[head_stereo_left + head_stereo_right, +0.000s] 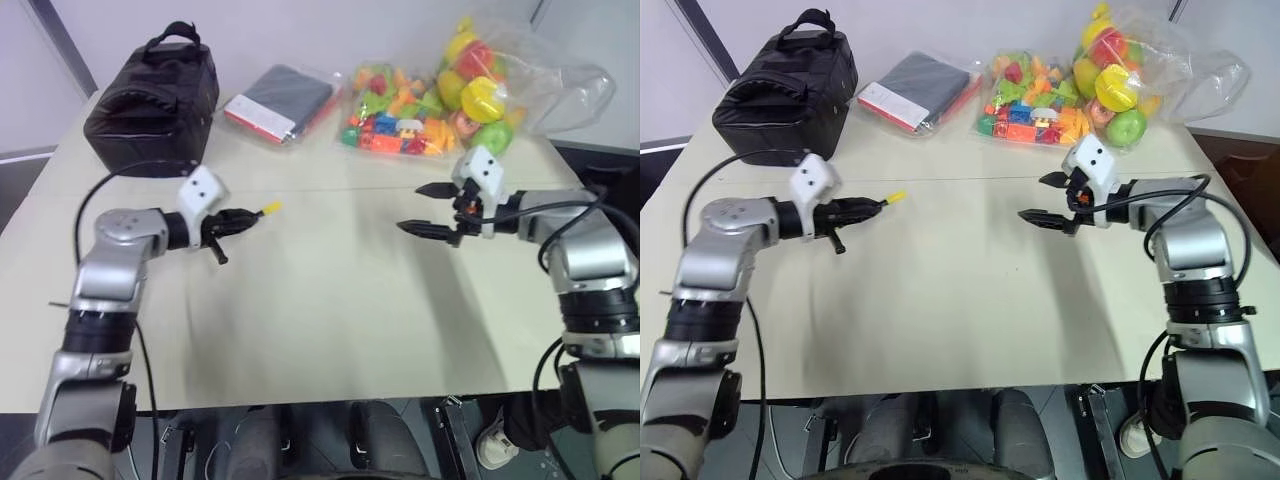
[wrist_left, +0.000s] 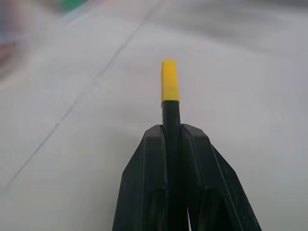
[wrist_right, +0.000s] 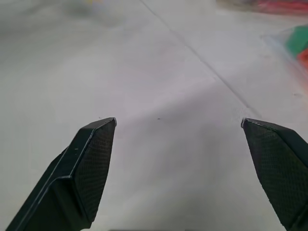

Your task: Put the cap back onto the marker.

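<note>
Yellow cap [image 2: 170, 82] seated on black marker [image 2: 171, 126], clamped in shut left gripper [image 1: 240, 220]; right gripper [image 1: 432, 210] wide open, empty, well apart; capping seemingly complete, set-down likely next.

I read this location as a robot test room or lab. I see a plain pale table [image 1: 330, 330] set against bare white walls [image 1: 970, 25]. Staged props line its far edge: a black zip bag [image 1: 152, 100], a flat wrapped packet [image 1: 280, 100], and clear bags of colourful plastic toys [image 1: 400, 115]. Loose cables [image 1: 790, 440] run beneath the table.
</note>
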Tool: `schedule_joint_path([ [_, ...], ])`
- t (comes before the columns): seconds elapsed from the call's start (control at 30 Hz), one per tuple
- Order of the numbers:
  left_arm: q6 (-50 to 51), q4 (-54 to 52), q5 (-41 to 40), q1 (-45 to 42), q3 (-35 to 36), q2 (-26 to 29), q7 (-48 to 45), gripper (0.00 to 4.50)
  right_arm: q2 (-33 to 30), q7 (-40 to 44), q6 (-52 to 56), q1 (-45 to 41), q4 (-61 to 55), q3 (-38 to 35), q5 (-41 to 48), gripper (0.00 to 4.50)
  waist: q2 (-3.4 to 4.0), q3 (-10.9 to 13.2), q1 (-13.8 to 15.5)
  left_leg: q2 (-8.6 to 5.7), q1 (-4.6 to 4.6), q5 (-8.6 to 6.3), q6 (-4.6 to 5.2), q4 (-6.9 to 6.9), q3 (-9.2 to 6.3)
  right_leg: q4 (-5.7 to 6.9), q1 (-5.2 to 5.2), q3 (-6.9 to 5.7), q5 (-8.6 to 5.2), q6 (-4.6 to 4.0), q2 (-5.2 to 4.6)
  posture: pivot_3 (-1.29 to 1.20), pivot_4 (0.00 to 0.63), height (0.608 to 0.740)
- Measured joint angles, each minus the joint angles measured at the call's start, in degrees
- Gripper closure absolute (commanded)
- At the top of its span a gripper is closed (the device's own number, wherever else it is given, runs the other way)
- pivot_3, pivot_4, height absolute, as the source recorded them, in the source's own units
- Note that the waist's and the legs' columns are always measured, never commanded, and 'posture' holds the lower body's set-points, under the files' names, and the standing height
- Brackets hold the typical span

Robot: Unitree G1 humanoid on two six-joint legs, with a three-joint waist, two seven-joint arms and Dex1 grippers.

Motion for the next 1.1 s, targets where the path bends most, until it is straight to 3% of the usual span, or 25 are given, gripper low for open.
schedule_joint_path([
  [0.2,6.8,-7.7,1.9,9.2,6.0,-3.1,16.7,4.5,3.9,-9.2,2.3,0.9,-2.6,-3.6,2.5,0.17,-0.02,0.0,0.0,-0.07,0.01,0.0,0.0,0.0,-0.03,-0.03,0.04,-0.04,0.01,0.02,0.01,0.0,0.15,0.74],
  [0.4,6.5,-9.4,3.6,15.6,7.9,-12.5,31.6,4.5,4.3,-11.5,1.5,1.8,-2.9,-2.4,2.4,0.17,-0.02,0.0,0.1,-0.07,0.0,-0.07,0.12,0.0,-0.03,-0.05,0.05,-0.08,0.03,0.02,-0.01,0.0,0.15,0.74],
  [0.57,5.3,-9.0,1.2,15.8,8.6,-17.1,36.1,2.09,3.8,-11.9,0.1,1.0,-2.3,-1.3,2.3,0.14,-0.02,0.0,0.0,-0.07,0.0,-0.07,0.12,-0.01,-0.03,-0.06,0.05,-0.09,0.03,0.02,-0.01,0.0,0.15,0.74],
  [0.7,3.8,-8.5,0.2,15.6,8.9,-17.3,38.2,0.16,2.9,-11.6,-0.1,0.2,-1.1,-1.1,2.4,0.14,-0.02,0.0,-0.1,-0.08,0.01,-0.09,0.15,-0.01,-0.03,-0.06,0.05,-0.09,0.03,0.01,-0.01,0.0,0.15,0.74],
  [0.9,6.9,-9.4,-4.5,15.0,10.4,-14.1,35.8,0.16,1.8,-11.6,-0.8,0.2,-0.8,-1.3,2.4,0.14,-0.02,0.0,0.0,-0.04,0.0,-0.09,0.14,-0.01,-0.04,-0.06,0.05,-0.12,0.03,0.01,-0.02,0.0,0.15,0.74],
  [1.1,7.7,-10.3,-12.9,14.1,22.4,-2.1,29.5,0.16,1.0,-17.7,-6.6,3.8,5.4,-7.4,1.4,0.14,-0.03,0.0,-0.2,-0.07,0.0,0.0,-0.02,-0.07,0.0,-0.16,0.05,-0.14,0.03,0.01,-0.02,0.0,0.15,0.74],
])
